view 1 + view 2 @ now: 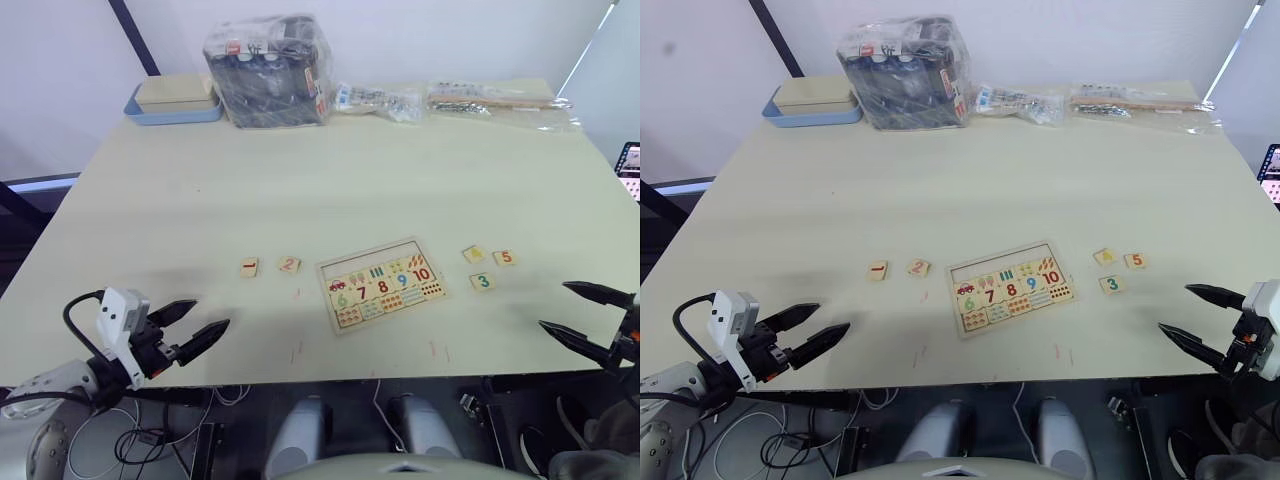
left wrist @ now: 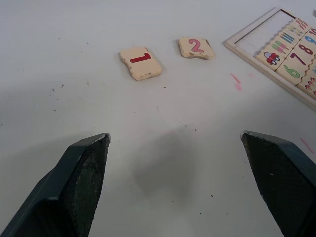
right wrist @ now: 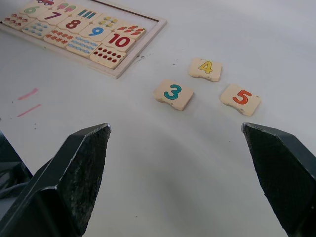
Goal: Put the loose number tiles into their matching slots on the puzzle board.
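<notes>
Five tiles lay loose beside the puzzle board (image 1: 381,282): tiles 1 (image 1: 249,267) and 2 (image 1: 289,264) left of it, tiles 3 (image 1: 482,282), 4 (image 1: 473,254) and 5 (image 1: 505,257) right. Left gripper (image 1: 192,327) and right gripper (image 1: 585,313) hovered near the board with jaws apart, empty. Best approach, judged: pinch tile 2 by its edges, then lower it flat into the empty slots (image 2: 259,33) along the board's top.

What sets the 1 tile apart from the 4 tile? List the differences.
The 1 tile bears a red digit; the 4 tile bears a yellow one. The 1 tile lies left of the puzzle board, beside the 2 tile; the 4 tile lies right of it, near the 3 tile and the 5 tile. Both are small, pale wood, flat on the table, face up and untouched.
</notes>
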